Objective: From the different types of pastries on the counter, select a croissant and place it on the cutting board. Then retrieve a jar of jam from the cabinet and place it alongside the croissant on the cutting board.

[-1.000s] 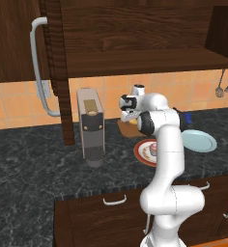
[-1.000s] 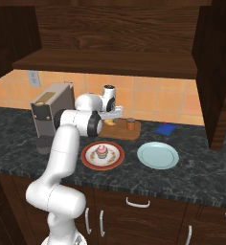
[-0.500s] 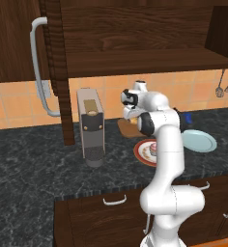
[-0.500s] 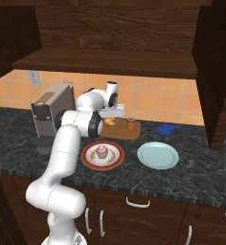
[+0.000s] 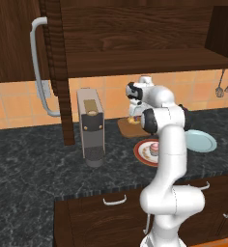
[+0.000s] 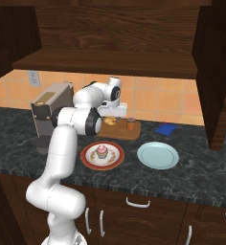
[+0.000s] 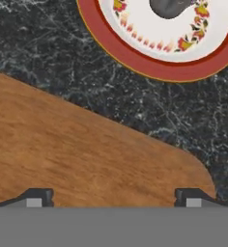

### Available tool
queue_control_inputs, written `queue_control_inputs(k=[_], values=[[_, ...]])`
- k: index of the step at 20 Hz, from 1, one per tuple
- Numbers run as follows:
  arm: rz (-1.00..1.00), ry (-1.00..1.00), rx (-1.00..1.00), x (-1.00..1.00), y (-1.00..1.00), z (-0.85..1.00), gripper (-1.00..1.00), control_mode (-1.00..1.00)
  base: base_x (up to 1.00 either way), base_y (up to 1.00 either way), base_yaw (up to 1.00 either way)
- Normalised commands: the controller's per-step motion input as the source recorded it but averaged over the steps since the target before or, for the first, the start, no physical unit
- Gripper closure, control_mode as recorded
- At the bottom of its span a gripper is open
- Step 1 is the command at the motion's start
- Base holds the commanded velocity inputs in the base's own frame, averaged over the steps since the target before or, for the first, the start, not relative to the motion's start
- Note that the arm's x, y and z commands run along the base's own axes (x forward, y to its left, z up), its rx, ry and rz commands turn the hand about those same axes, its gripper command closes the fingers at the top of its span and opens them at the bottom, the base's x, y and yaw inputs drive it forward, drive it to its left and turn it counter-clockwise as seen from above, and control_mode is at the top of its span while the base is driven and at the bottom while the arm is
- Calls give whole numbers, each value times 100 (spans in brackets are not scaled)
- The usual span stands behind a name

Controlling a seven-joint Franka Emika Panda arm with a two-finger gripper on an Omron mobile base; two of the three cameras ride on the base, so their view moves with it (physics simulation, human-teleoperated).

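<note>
The croissant (image 6: 110,121) is lying on the cutting board (image 6: 134,131), near its left end in the right base view. A small brown jar (image 6: 130,124) is standing on the same board, just beside the croissant and to its right.

The board is resting on the table (image 6: 201,167), which is dark stone with pale veins running through it. Behind the table an orange tiled wall (image 6: 158,100) is showing. Above it a dark wood cabinet (image 5: 135,29) is hanging, with its door (image 5: 55,67) swung open and a long grey bar handle (image 5: 38,67) on it.

In front of the board a red-rimmed plate (image 6: 88,162) is sitting with a pink cupcake (image 6: 102,151) on it. To the right of that plate a pale blue plate (image 6: 157,155) is lying on the table. A small blue thing (image 6: 165,128) is lying behind the blue plate; I cannot tell what it is. A grey coffee machine (image 5: 90,128) is standing on the left, near the open door. Some dark tools (image 5: 223,87) are hanging on the wall far to the right.

My fingers (image 7: 113,195) are standing wide open and holding nothing. They are hovering over the back part of the board. In the hand view I am seeing bare wood under them, then dark table, then the red plate. From the base views the croissant looks just below my hand, but my own arm is blocking part of it, so I cannot tell how close it is.
</note>
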Motion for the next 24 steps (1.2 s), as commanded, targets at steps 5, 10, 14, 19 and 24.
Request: queue_control_inputs(k=[5,10,14,19,24], values=[[0,-11,-3,-97,0,-1,-100,-100,0,0,0],[-3,-27,-14,-92,0,-23,-100,-100,0,0,0],[-5,-35,-16,-88,-27,-1,-100,-100,0,0,0],[-2,-25,-3,-80,-67,4,-100,-100,0,0,0],[7,-2,4,-30,-75,41,-100,-100,0,0,0]])
